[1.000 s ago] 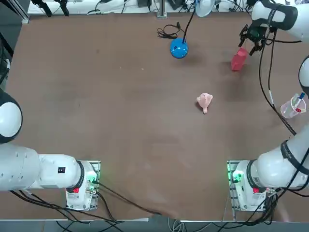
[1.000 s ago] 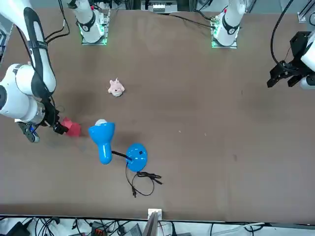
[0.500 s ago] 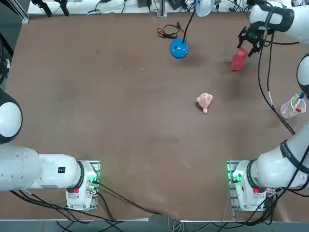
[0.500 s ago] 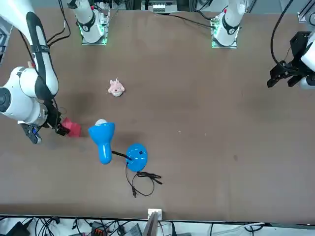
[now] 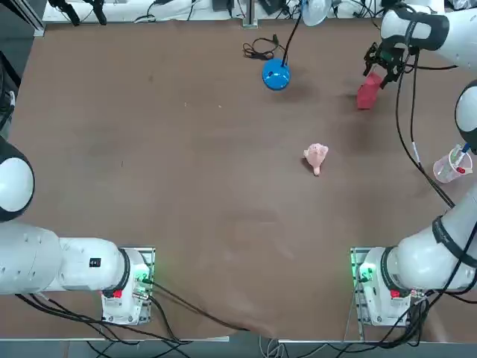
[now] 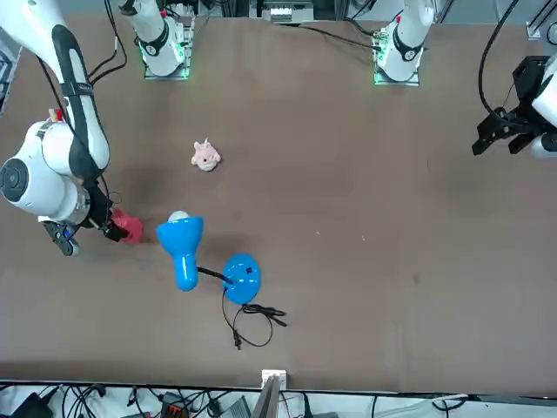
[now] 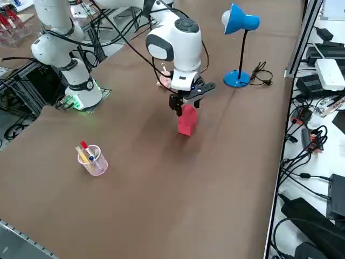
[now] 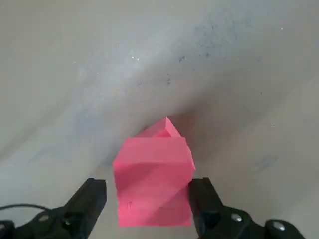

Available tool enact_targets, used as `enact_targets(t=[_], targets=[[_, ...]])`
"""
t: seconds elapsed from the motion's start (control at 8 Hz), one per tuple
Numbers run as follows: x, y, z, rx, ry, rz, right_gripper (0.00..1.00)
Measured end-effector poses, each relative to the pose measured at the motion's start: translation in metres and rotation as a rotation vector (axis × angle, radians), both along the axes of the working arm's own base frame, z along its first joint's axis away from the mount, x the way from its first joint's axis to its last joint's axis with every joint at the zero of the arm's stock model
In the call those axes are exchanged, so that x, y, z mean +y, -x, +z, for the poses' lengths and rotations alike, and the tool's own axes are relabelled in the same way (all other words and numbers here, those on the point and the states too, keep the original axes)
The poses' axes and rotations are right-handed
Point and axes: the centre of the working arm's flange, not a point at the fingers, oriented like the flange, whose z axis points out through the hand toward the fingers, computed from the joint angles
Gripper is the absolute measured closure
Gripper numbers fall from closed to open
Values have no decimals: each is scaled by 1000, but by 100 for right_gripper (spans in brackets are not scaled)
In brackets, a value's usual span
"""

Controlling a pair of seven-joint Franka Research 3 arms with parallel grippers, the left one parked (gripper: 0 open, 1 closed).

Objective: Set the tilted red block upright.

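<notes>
Red block (image 7: 186, 121) stands long axis up, between right gripper's (image 7: 186, 102) spread jaws.

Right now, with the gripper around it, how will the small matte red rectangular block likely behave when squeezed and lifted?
The small matte red rectangular block looks rigid with flat faces, so the open right gripper straddling it should probably hold it without slipping. Taller than wide and standing tilted in the side view, it may tip if nudged off-centre. It seems light.

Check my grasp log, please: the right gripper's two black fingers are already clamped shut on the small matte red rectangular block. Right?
Not quite. The right gripper is open: in the right wrist view its fingers flank the small matte red rectangular block with a gap on the left side only, not clamped.
</notes>
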Motion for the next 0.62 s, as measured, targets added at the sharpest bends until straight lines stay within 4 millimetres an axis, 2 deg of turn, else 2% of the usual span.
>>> enact_targets(t=[0.62], targets=[[-3,1,-5,9,2,-5,0]])
